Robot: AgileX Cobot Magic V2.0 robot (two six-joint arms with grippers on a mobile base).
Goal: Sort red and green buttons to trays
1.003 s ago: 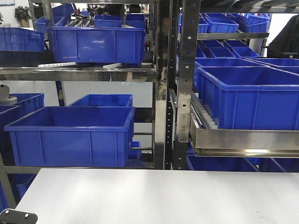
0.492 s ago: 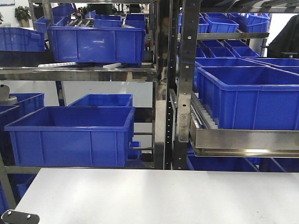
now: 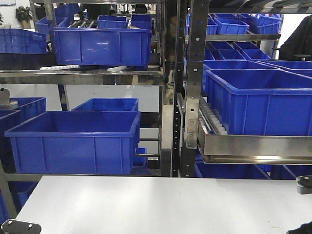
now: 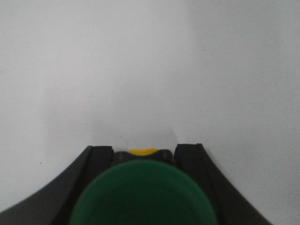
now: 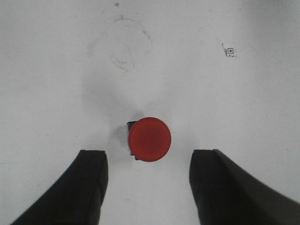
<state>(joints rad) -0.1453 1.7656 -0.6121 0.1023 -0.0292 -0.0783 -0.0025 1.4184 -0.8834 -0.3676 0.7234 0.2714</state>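
The front camera looks level across the white table (image 3: pixel 156 204) toward racks (image 3: pixel 195 73) of crates (image 3: pixel 73 141), while both wrist cameras look down, close over that same table, past the left claw (image 4: pixel 145 147) and right claw (image 5: pixel 150 152).

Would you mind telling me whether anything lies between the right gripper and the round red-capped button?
Nothing visible does: the round red-capped button sits on bare white table just ahead of the right gripper's open black fingers.
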